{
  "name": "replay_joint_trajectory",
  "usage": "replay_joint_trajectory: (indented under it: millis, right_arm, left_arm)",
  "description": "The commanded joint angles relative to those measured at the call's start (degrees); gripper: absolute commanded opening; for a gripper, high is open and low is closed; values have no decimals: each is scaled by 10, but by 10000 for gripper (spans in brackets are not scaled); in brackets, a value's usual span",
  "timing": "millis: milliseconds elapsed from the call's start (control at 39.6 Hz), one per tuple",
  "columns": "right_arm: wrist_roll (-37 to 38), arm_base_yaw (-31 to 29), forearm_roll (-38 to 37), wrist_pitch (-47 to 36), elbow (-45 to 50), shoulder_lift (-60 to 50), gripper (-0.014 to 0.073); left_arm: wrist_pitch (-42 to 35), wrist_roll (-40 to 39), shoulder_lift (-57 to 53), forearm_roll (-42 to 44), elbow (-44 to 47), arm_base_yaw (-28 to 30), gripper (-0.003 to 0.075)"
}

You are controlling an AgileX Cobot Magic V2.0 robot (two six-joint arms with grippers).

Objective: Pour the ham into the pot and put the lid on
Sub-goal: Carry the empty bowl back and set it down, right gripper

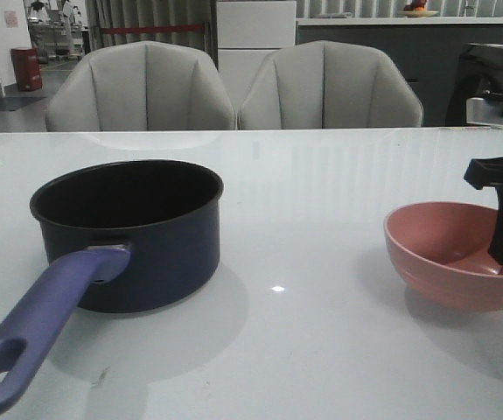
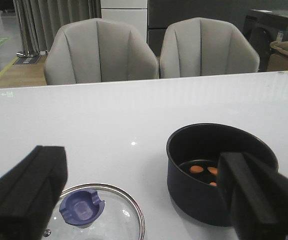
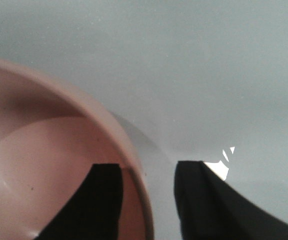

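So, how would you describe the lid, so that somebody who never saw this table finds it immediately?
Start at the dark navy pot on the white table. Beside it, below the open left gripper, the lid lies flat on the table. It is the only see-through item: round glass with a steel rim and a blue knob in the middle.

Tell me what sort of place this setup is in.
Probably a showroom or lab mocked up as a dining area: a white table with two grey upholstered chairs behind it, and beyond them an open floor with curtains and a counter.
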Motion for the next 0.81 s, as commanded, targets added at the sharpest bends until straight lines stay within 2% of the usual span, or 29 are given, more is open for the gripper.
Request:
replay_joint_trajectory:
  millis: [0,177,378,606,782]
  right_arm:
    - [-1,2,6,-13,-21,-24,502]
    - [-17,2,0,5,-40,-44,517]
    - [-31,11,0,-15,-29,-119,517]
    - [-35,81,0,-111,45,-249,511]
    - [-35,129,0,-218,130,-362,511]
  left_arm:
    - [-49,-2,6,-2,-15,-5,648]
    - [-49,-2,6,-2,-15,-5,648]
    - [-49,-2,6,-2,-15,-5,648]
    - [-49,-2,6,-2,-15,-5,648]
    - [-49,-2,6,-2,-15,-5,648]
